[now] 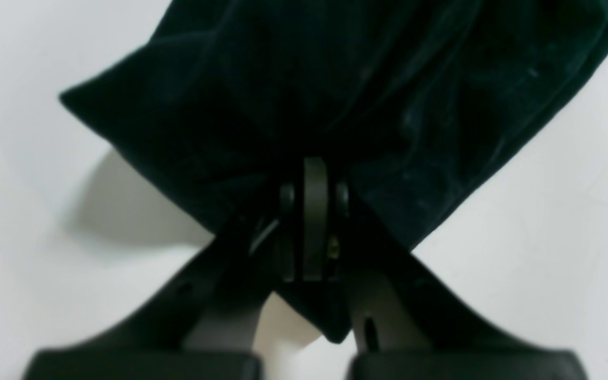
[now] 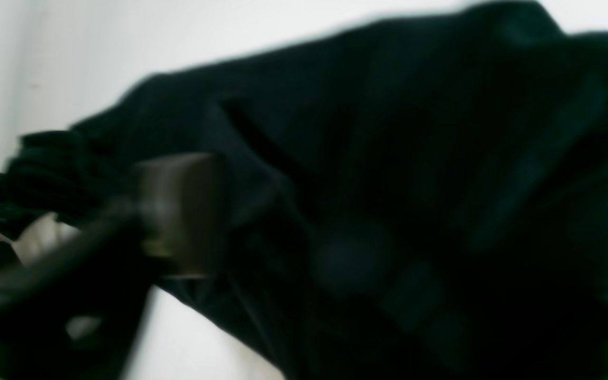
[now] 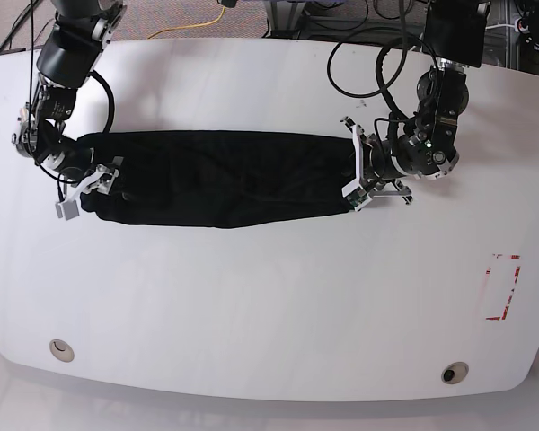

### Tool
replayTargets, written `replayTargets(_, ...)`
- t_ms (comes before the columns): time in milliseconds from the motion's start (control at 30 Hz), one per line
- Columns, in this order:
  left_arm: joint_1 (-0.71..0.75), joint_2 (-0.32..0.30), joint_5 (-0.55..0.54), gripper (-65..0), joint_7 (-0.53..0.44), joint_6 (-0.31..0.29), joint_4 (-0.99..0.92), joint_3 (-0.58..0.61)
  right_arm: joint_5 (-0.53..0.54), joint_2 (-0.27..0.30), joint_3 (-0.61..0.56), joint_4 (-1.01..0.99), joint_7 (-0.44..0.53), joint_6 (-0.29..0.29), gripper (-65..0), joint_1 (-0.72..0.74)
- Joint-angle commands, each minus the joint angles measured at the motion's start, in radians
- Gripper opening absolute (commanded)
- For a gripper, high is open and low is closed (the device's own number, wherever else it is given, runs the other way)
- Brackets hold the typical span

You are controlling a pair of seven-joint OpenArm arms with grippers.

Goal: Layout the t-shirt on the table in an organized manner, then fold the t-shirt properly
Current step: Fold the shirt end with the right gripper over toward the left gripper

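Folding is in hand: t-shirt (image 3: 220,190), a long band across mid-frame of the counter (image 3: 269,305). Left hand (image 3: 354,169) clenches its end; right hand (image 3: 88,189) wide open. Next: secure both ends.

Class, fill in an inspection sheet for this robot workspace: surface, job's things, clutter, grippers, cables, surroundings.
Surface: white table, glossy, with a red dashed rectangle and two grommets.
Job's things: black t-shirt, a long band between the arms.
Clutter: nothing seen.
Grippers: left gripper shut on the t-shirt's end; right gripper at the other end, wide open.
Cables: black cables looped by the left arm.
Surroundings: carpet, yellow cable behind.
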Motion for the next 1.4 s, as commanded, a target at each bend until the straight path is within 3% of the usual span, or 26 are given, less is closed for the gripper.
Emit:
replayTargets(0, 0.003, -0.007, 0.028, -65.0, 0.052, -0.006, -0.002, 0.001, -0.021, 0.019, -0.003, 0.006, -0.033, -0.009, -39.0, 0.003)
replayTargets(100, 0.003, -0.007, 0.028, -65.0, 0.052, -0.006, -0.002, 0.001, -0.021, 0.02, -0.003, 0.006, -0.033, -0.009, -52.2, 0.005)
replayTargets(300, 0.003, -0.007, 0.028, -65.0, 0.052, -0.006, -0.002, 0.001, -0.024, 0.02, -0.006, 0.055, -0.033, -0.009, -52.8, -0.001)
replayTargets(533, 0.003, -0.007, 0.028, -65.0, 0.052, -0.006, -0.002, 0.003, -0.021, 0.009, -0.007, 0.285, -0.062, -0.009, -64.2, -0.055)
replayTargets(800, 0.0, -0.007, 0.028, -65.0, 0.052, -0.006, -0.002, 0.004, -0.021, -0.046, -0.007, 0.581, -0.126, -0.009, -65.0, -0.109)
replayTargets(933, 0.0, -0.006, 0.028, -65.0, 0.052, -0.006, -0.002, 0.006, -0.026, -0.101, -0.007, 0.687, -0.169, -0.014, -65.0, -0.11)
replayTargets(1367, -0.003, -0.001, 0.028, -65.0, 0.053, -0.006, -0.002, 0.009, -0.023, -0.244, -0.119, 0.764, -0.203, -0.083, -65.0, -0.11)
